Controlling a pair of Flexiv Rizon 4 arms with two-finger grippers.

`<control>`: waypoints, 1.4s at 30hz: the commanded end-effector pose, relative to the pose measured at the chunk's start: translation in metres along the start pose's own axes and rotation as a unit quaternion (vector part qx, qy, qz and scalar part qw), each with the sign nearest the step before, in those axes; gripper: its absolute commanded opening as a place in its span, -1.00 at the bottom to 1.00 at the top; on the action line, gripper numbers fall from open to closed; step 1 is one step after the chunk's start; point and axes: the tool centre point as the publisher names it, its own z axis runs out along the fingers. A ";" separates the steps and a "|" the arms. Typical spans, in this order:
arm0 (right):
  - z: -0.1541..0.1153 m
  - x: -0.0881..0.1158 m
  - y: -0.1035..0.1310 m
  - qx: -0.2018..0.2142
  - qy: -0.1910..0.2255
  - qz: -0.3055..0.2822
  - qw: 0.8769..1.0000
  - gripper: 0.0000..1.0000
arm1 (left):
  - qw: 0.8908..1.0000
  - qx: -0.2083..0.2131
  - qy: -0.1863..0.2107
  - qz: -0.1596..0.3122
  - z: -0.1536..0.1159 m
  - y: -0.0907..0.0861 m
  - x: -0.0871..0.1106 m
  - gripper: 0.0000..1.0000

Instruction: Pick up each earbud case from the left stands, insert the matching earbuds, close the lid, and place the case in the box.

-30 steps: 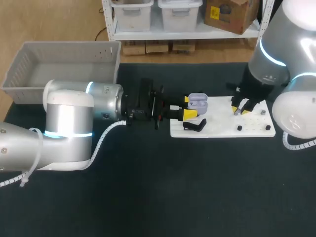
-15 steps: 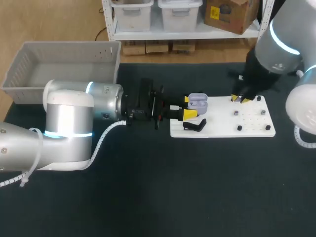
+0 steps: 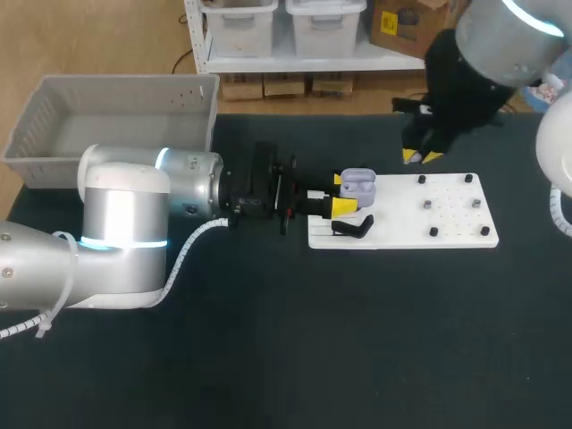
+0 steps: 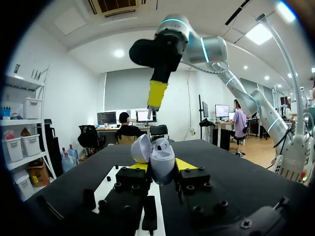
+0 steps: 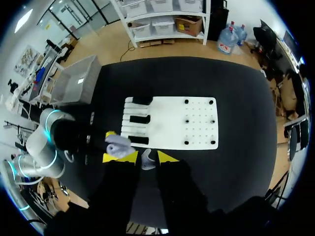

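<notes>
Our left gripper (image 3: pixel 342 193) clamps open-lidded case (image 3: pixel 359 185); our right gripper (image 3: pixel 420 157) pinches earbud (image 5: pixel 147 159). We centre earbud over case, descend straight, release only once seated.

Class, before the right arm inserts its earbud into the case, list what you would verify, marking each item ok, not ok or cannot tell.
1. Left gripper shut on the earbud case: ok.
2. Case lid open: ok.
3. Small pale earbud held between the right gripper's fingertips: ok.
4. Right gripper lined up over the case: not ok; it hangs raised and off to one side, near the white board.
5. Earbud matches this case: cannot tell.
</notes>
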 end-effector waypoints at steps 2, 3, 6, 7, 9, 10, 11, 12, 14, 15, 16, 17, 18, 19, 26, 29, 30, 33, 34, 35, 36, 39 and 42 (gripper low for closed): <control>0.000 0.006 0.025 0.009 0.026 -0.029 0.999 -1.00 | 1.000 -0.003 -0.001 0.001 0.000 -0.001 0.000 -1.00; 0.001 0.008 0.029 0.008 0.031 -0.035 0.999 -1.00 | 1.000 -0.003 -0.001 0.001 0.000 -0.001 0.000 -1.00; 0.007 0.013 0.038 0.007 0.043 -0.049 0.998 -1.00 | 1.000 -0.003 -0.001 0.001 0.000 -0.001 0.000 -1.00; 0.009 0.014 0.041 0.006 0.045 -0.054 0.998 -1.00 | 1.000 -0.003 -0.001 0.001 0.000 -0.001 0.000 -1.00; 0.011 0.016 0.046 0.003 0.049 -0.062 0.997 -1.00 | 1.000 -0.003 -0.001 0.001 0.000 -0.001 0.000 -1.00; 0.013 0.015 0.048 0.002 0.050 -0.066 0.997 -1.00 | 1.000 -0.003 -0.001 0.001 0.000 -0.001 0.000 -1.00; 0.014 0.015 0.049 0.003 0.051 -0.069 0.996 -1.00 | 1.000 -0.003 -0.001 0.001 0.000 -0.001 0.000 -1.00; 0.015 0.016 0.050 0.003 0.051 -0.070 0.996 -1.00 | 1.000 -0.003 -0.001 0.001 0.000 -0.001 0.000 -1.00; 0.015 0.016 0.050 0.003 0.051 -0.070 0.996 -1.00 | 1.000 -0.003 -0.001 0.001 0.000 -0.001 0.000 -1.00; 0.015 0.016 0.050 0.003 0.051 -0.070 0.996 -1.00 | 1.000 -0.003 -0.001 0.001 0.000 -0.001 0.000 -1.00; 0.015 0.016 0.050 0.003 0.051 -0.070 0.996 -1.00 | 1.000 -0.003 -0.001 0.001 0.000 -0.001 0.000 -1.00; 0.015 0.016 0.050 0.003 0.051 -0.070 0.996 -1.00 | 1.000 -0.003 -0.001 0.001 0.000 -0.001 0.000 -1.00; 0.015 0.016 0.050 0.003 0.051 -0.070 0.996 -1.00 | 1.000 -0.003 -0.001 0.001 0.000 -0.001 0.000 -1.00; 0.015 0.016 0.050 0.003 0.051 -0.070 0.996 -1.00 | 1.000 -0.003 -0.001 0.001 0.000 -0.001 0.000 -1.00; 0.015 0.016 0.050 0.003 0.051 -0.070 0.996 -1.00 | 1.000 -0.003 -0.001 0.001 0.000 -0.001 0.000 -1.00; 0.018 0.014 0.055 0.006 0.057 -0.086 0.995 -1.00 | 1.000 -0.003 -0.001 0.001 0.000 -0.001 0.000 -1.00; 0.019 0.014 0.057 0.005 0.061 -0.095 0.994 -1.00 | 1.000 -0.003 -0.001 0.001 0.000 -0.001 0.000 -1.00; 0.022 0.013 0.060 0.006 0.068 -0.116 0.991 -1.00 | 1.000 -0.003 -0.001 0.001 0.000 -0.001 0.000 -1.00; 0.024 0.013 0.062 0.016 0.070 -0.120 0.990 -1.00 | 1.000 -0.003 -0.001 0.001 0.000 -0.001 0.000 -1.00; 0.026 0.013 0.063 0.019 0.070 -0.123 0.990 -1.00 | 1.000 -0.003 -0.001 0.001 0.000 -0.001 0.000 -1.00; 0.027 0.013 0.065 0.014 0.074 -0.127 0.989 -1.00 | 1.000 -0.003 -0.001 0.001 0.000 -0.001 0.000 -1.00; 0.031 0.012 0.067 0.017 0.077 -0.131 0.988 -1.00 | 1.000 -0.003 -0.001 0.001 0.000 -0.001 0.000 -1.00; 0.035 0.011 0.066 0.017 0.078 -0.133 0.988 -1.00 | 1.000 -0.003 -0.001 0.001 0.000 -0.001 0.000 -1.00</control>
